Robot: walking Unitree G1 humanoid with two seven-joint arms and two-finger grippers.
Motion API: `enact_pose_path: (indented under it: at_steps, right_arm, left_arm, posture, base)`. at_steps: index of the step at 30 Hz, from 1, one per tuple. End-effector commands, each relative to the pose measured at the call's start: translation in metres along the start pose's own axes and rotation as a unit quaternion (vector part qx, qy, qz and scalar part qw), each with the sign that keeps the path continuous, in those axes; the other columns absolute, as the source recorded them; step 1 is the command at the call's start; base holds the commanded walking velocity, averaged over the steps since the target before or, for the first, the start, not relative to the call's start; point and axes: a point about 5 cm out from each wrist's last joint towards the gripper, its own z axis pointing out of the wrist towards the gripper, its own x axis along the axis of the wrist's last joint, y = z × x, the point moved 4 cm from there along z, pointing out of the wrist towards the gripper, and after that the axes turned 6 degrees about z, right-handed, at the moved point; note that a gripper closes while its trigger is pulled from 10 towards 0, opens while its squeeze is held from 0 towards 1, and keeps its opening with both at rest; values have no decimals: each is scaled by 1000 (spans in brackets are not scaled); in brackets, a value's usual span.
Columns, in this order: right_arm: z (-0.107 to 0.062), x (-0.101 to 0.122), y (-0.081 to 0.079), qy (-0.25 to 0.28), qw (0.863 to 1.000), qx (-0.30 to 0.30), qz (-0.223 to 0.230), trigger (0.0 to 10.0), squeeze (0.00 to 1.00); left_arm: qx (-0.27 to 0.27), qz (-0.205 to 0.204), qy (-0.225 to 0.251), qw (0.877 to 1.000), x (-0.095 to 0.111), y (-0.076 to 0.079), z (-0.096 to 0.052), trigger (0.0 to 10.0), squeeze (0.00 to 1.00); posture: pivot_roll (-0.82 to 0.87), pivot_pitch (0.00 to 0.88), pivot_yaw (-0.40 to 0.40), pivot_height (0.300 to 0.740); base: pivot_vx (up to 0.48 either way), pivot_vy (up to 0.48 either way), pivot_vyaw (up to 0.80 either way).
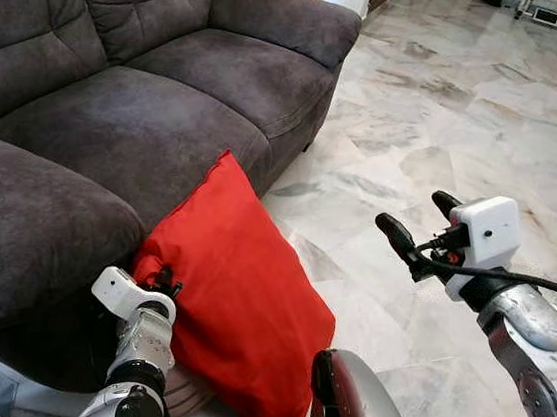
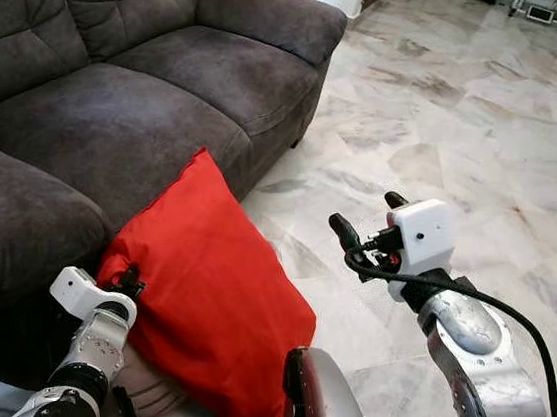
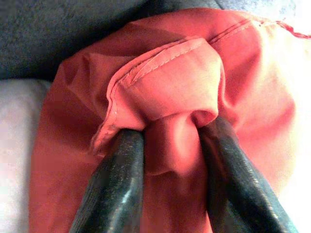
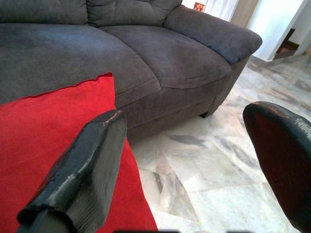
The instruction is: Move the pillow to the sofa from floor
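Nearest the robot, the left gripper (image 3: 167, 160) has its 2 black fingers (image 3: 114, 194) closed on a bunched fold at the corner of the red pillow (image 1: 233, 294), cloth pinched between them along the seam. From the head views this hold sits at the pillow's left upper edge, right against the front of the sofa (image 1: 128, 125).

The pillow stands on the marble floor (image 1: 453, 148), leaning on the sofa's front, its long axis running up from the floor to a peak that reaches about the level of the seat cushion's front edge. The seat lies beyond and above the held corner, so the coming move is probably a lift up and forward over that edge.

The right gripper (image 1: 421, 220) hangs to the pillow's right, apart from it, fingers spread wide and holding nothing. It is the farther arm and could steady the pillow's free side.
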Motion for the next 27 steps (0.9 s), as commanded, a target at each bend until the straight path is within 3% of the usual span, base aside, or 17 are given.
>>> enact_pose_path:
  at_steps: [1,6,11,13,15,21,22,23,24,27]
  right_arm:
    - [0,0,6,1,1000,-12,1,10000,0]
    - [2,-8,2,-1,1000,-18,17,10000,0]
    - [6,-21,2,0,998,-41,40,10000,0]
    - [7,-22,2,2,998,-44,45,10000,0]
    - [15,-26,-3,9,997,-50,57,10000,0]
    - [30,-34,-14,20,995,-55,75,10000,0]
    - [32,-34,-14,24,995,-59,79,10000,0]
    - [34,-35,-15,26,994,-61,82,10000,0]
    - [36,-36,-14,28,994,-66,86,10000,0]
    - [40,-37,-15,29,993,-67,88,10000,0]
  left_arm:
    - [-18,20,-5,1000,-4,11,1,0,0]
    - [-34,60,6,998,-1,12,0,0,0]
    - [-73,138,47,987,9,18,-5,0,0]
    - [-83,150,61,983,13,21,-7,0,0]
    - [-120,197,100,968,28,30,-15,0,0]
    - [-181,262,170,933,57,58,-37,0,0]
    - [-195,266,179,927,60,66,-42,3176,0]
    - [-205,269,184,923,62,71,-45,3176,0]
    - [-231,274,191,914,64,84,-53,10000,0]
    - [-276,273,204,899,65,108,-66,10000,0]
  posture:
    - [4,0,-250,498]
    - [20,0,-230,498]
    - [50,0,-182,498]
    - [63,0,-168,498]
    - [95,0,-133,498]
    - [143,0,-80,498]
    - [144,0,-71,498]
    - [145,0,-65,498]
    - [145,0,-58,498]
    - [146,0,-49,498]
  base:
    - [0,0,0]
    - [0,0,0]
    - [0,0,0]
    - [0,0,0]
    - [0,0,0]
    - [0,0,0]
    - [0,0,0]
    - [0,0,0]
    - [0,0,0]
    - [0,0,0]
